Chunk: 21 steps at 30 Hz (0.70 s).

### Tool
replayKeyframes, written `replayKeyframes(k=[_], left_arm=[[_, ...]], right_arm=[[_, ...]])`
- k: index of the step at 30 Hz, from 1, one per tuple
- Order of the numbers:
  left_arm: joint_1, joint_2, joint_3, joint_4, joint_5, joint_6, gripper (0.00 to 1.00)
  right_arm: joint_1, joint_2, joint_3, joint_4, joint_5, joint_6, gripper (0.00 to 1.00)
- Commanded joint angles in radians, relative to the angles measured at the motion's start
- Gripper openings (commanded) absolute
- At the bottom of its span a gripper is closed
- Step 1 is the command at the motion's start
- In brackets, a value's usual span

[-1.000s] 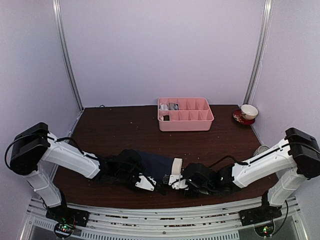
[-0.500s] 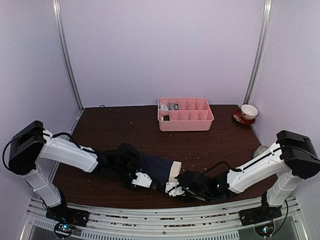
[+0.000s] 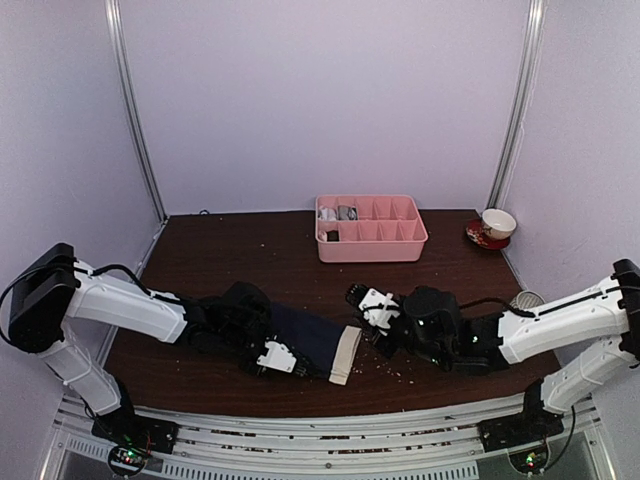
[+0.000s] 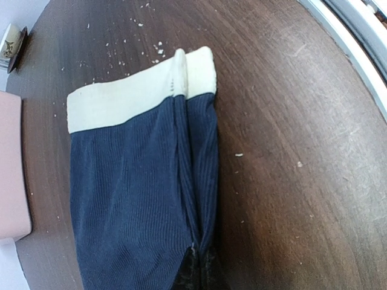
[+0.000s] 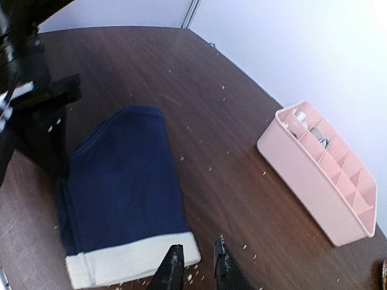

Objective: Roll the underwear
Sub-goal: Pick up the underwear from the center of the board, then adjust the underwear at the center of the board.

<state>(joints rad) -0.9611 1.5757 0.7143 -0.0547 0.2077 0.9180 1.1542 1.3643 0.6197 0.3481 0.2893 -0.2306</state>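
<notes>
Navy underwear (image 3: 305,333) lies folded flat on the brown table, its cream waistband (image 3: 346,354) toward the right. My left gripper (image 3: 285,358) is shut on a pinched fold at the leg end; in the left wrist view the cloth (image 4: 133,193) runs away from the dark fingertips (image 4: 195,273). My right gripper (image 3: 358,296) hovers above the table just right of the waistband, clear of it. In the right wrist view its fingertips (image 5: 172,266) stand slightly apart with nothing between them, beside the waistband corner (image 5: 181,251) of the underwear (image 5: 118,181).
A pink compartment tray (image 3: 372,243) stands at the back centre, with small grey and white bundles in its left compartments. A cup on a red saucer (image 3: 497,225) sits at the back right. White crumbs speckle the table around the waistband.
My right gripper has let go of the waistband, risen and drawn back to the right, its jaws narrowing. The underwear now lies flat and has shifted slightly left with the left gripper.
</notes>
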Motion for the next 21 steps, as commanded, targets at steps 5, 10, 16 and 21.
replayKeyframes(k=[5,10,16,21], left_arm=[[0.005,-0.027,-0.010,-0.004,0.029,0.020,0.00],[0.005,-0.026,-0.023,0.000,0.031,0.022,0.00],[0.005,-0.047,-0.046,0.006,0.024,0.027,0.00],[0.006,-0.070,-0.043,-0.003,0.023,0.027,0.00]], right_arm=[[-0.105,0.340,0.422,-0.241,-0.302,0.165,0.00],[-0.128,0.580,0.649,-0.310,-0.416,0.202,0.00],[-0.172,0.755,0.791,-0.394,-0.509,0.237,0.00],[-0.197,0.819,0.808,-0.468,-0.571,0.246,0.00]])
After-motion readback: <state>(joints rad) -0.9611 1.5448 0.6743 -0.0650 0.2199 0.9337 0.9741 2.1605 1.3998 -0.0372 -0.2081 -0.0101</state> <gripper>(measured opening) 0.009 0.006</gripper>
